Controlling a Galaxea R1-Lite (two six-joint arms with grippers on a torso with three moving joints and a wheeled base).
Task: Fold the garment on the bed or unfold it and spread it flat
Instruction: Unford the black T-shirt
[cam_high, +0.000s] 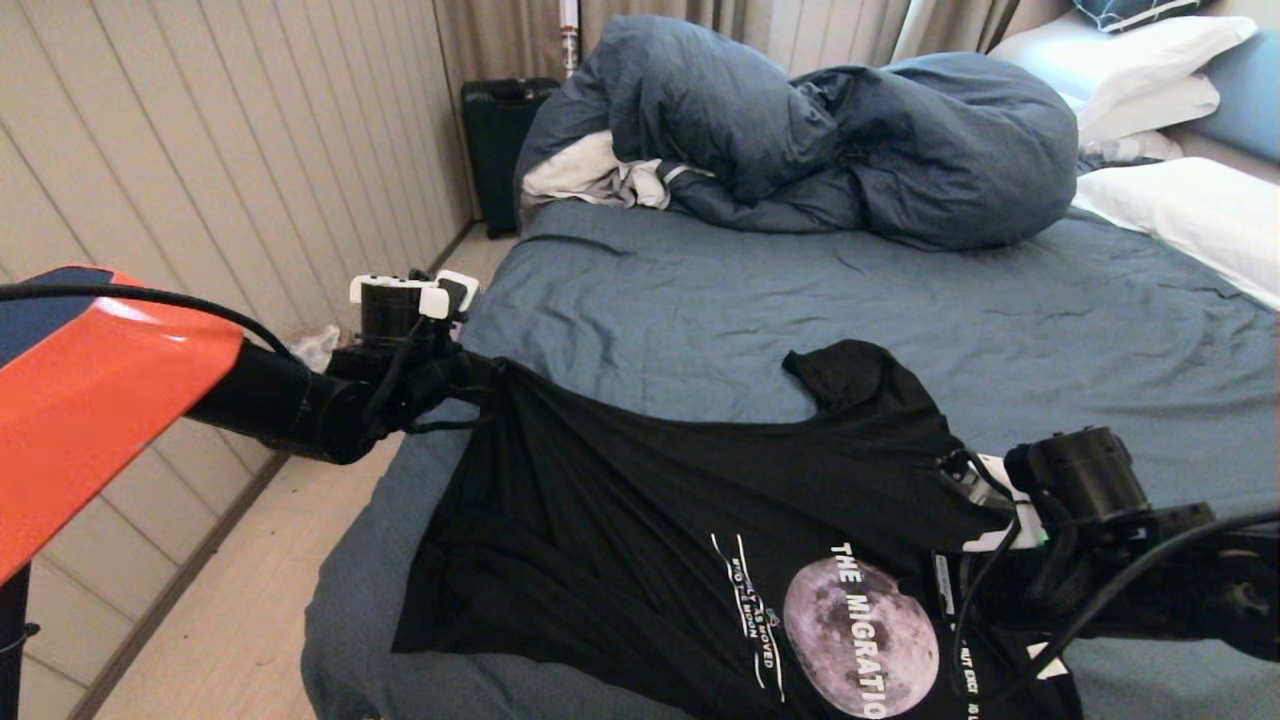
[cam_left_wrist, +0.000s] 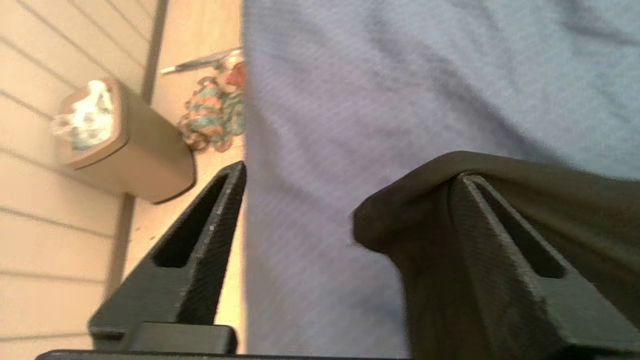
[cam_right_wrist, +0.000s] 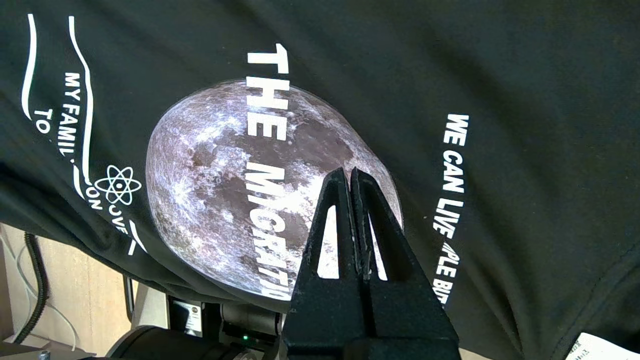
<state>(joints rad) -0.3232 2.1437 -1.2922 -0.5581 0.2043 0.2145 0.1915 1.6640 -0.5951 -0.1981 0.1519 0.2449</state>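
The garment (cam_high: 640, 500), a black T-shirt with a grey moon print (cam_high: 860, 635) and white lettering, lies print side up across the near part of the bed (cam_high: 800, 290). One corner is still lifted at my left gripper (cam_high: 462, 382). In the left wrist view that gripper (cam_left_wrist: 350, 170) stands open, and the black fabric (cam_left_wrist: 415, 210) hangs over one finger (cam_left_wrist: 500, 240). The other finger (cam_left_wrist: 200, 240) is bare. My right gripper (cam_high: 965, 490) is at the shirt's right side. It (cam_right_wrist: 350, 171) is shut with what is likely thin shirt fabric between its fingers, over the moon print (cam_right_wrist: 225, 165).
A puffy slate-blue duvet (cam_high: 800, 130) is heaped at the far end beside a white-grey cloth (cam_high: 590, 175). White pillows (cam_high: 1190, 210) lie at the right. A black suitcase (cam_high: 500, 140) stands by the panelled wall. A bin (cam_left_wrist: 125, 145) stands on the floor left of the bed.
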